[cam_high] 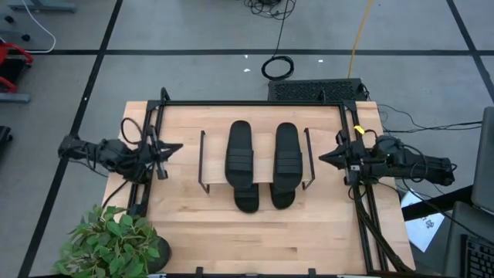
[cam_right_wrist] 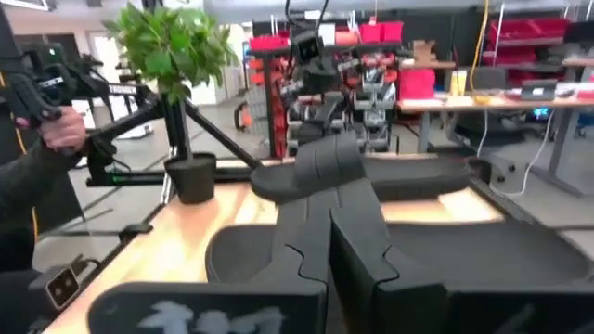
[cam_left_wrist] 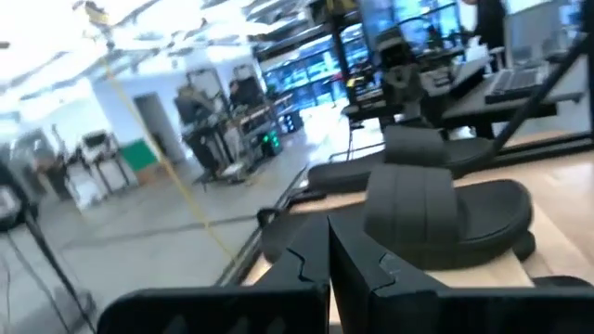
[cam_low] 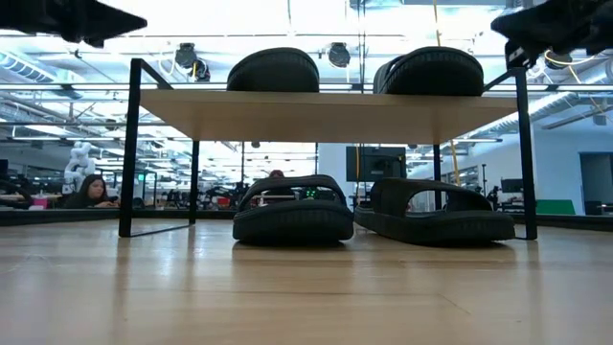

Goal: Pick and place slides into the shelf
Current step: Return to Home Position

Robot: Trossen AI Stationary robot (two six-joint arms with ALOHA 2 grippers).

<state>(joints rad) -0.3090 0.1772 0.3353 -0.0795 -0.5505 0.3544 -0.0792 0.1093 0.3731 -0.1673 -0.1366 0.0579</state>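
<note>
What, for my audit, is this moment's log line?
black slide sandals: two atop wood-topped wire shelf, two under; left gripper, right gripper: shut, flanking shelf

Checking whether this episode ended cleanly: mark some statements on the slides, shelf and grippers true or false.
Two slides lie on the shelf. True.
Two more slides sit under it. True.
The left gripper holds a slide. False: it is shut, empty, beside the shelf.
The right gripper is open. False: it is shut.
The plant stands on the shelf. False: it stands on a table corner.
</note>
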